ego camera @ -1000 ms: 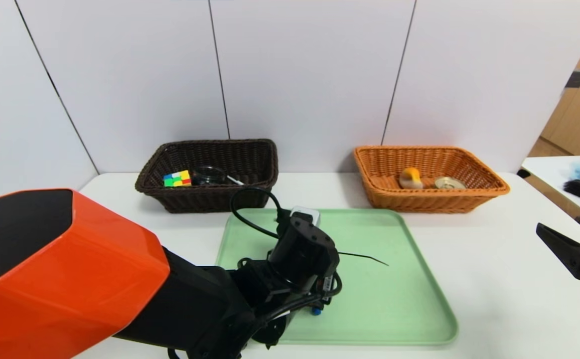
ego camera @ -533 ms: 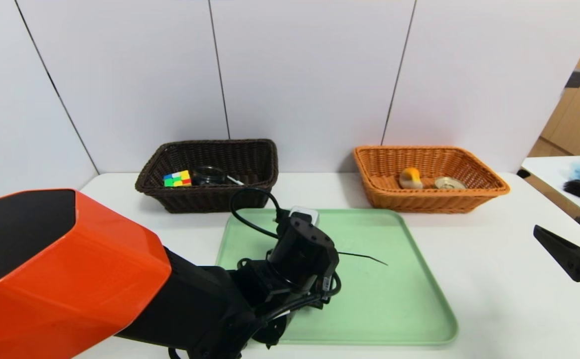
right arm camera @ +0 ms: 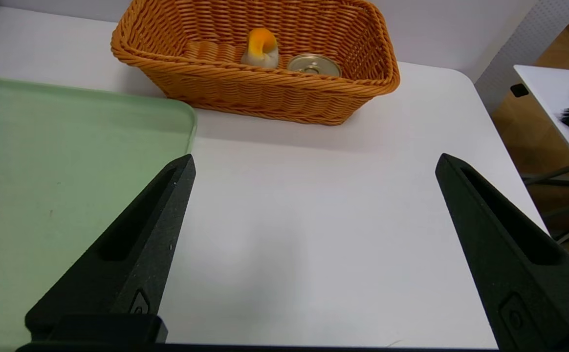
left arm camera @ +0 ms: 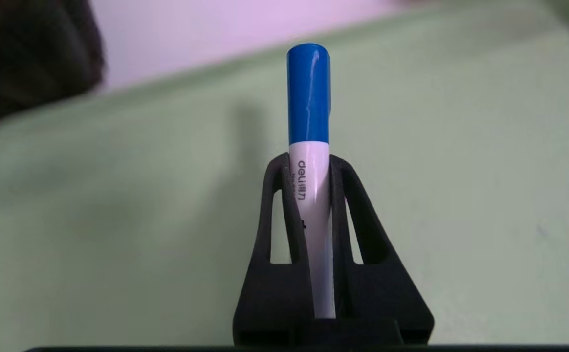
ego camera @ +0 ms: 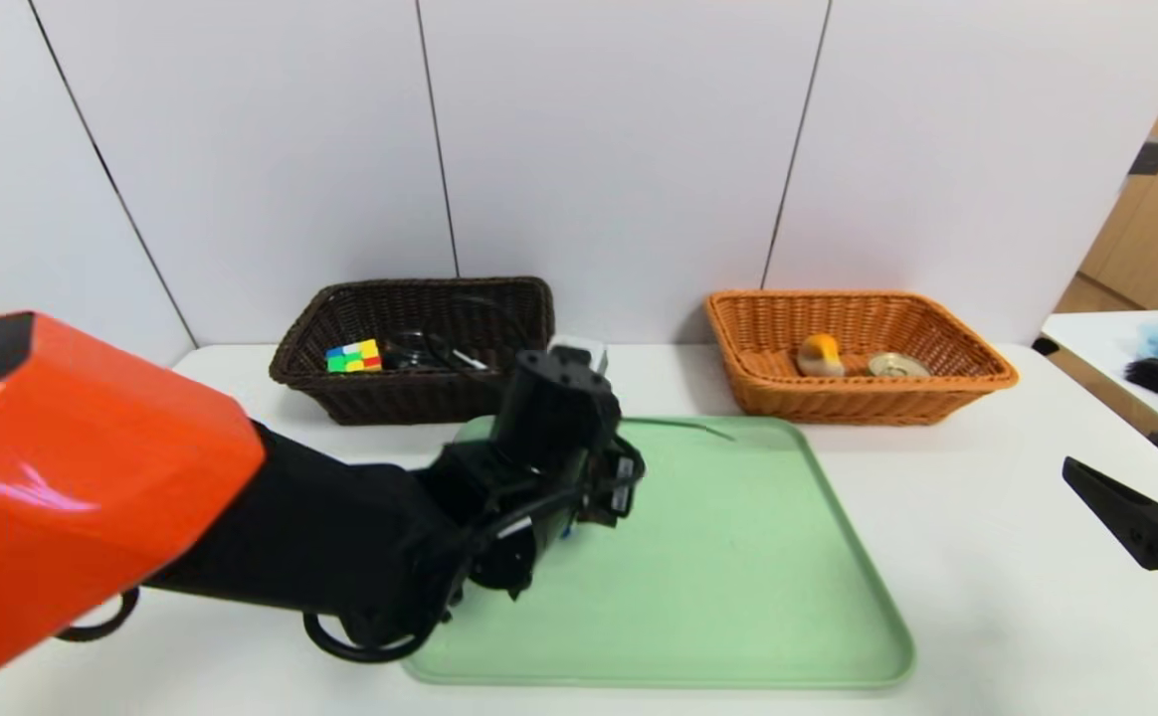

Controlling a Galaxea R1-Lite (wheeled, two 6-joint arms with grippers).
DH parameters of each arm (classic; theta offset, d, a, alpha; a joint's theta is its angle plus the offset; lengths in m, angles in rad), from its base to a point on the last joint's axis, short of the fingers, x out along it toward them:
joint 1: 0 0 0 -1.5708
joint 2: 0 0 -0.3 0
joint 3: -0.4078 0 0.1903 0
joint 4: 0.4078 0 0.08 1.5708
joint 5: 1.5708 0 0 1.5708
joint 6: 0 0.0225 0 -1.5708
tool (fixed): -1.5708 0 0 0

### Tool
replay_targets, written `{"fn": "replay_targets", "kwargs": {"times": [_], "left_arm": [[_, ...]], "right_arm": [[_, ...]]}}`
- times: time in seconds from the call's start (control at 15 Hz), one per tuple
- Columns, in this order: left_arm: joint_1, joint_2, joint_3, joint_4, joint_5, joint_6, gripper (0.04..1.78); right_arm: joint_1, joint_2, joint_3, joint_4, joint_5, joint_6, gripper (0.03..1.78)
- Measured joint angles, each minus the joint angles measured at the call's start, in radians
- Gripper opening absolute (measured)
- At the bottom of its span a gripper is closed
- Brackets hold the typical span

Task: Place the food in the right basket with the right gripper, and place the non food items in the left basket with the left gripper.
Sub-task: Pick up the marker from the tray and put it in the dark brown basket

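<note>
My left gripper (left arm camera: 308, 164) is shut on the white marker with the blue cap (left arm camera: 309, 98), held above the green tray (left arm camera: 460, 195). In the head view the left arm (ego camera: 539, 447) hangs over the tray's back left part, just before the dark brown left basket (ego camera: 420, 398), and hides its own fingers. That basket holds the puzzle cube (ego camera: 354, 356), the glass cup (ego camera: 420, 348) and the thin pen (ego camera: 468, 360). The bun (right arm camera: 261, 48) and the can (right arm camera: 314, 64) lie in the orange right basket (right arm camera: 265, 93). My right gripper (right arm camera: 315, 160) stands open and empty over the table at the right.
The green tray (ego camera: 738, 597) fills the table's middle, and no object shows on its bare part. A second table (ego camera: 1116, 348) at the far right carries a blue fluffy thing and a black brush. White wall panels stand close behind both baskets.
The left gripper shut on the marker, then rose and swung back and left toward the dark basket with it. The right arm has barely moved.
</note>
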Motion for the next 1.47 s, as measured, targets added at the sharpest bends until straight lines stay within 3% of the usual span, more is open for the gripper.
{"fn": "replay_targets", "kwargs": {"times": [0.4, 0.6, 0.73, 1.47], "left_arm": [[0.249, -0.173, -0.121, 0.030, -0.170, 0.214, 0.17], [0.411, -0.168, -0.165, 0.089, -0.229, 0.260, 0.17], [0.476, -0.137, -0.201, 0.097, -0.254, 0.314, 0.17], [0.538, 0.041, -0.367, 0.159, -0.253, 0.361, 0.17]], "right_arm": [[0.001, 0.000, 0.031, -0.003, 0.006, -0.001, 1.70], [0.001, -0.003, 0.047, -0.003, 0.012, -0.001, 1.70], [0.001, -0.004, 0.052, -0.003, 0.012, -0.001, 1.70], [0.000, 0.000, 0.056, -0.003, 0.016, 0.005, 1.70]]}}
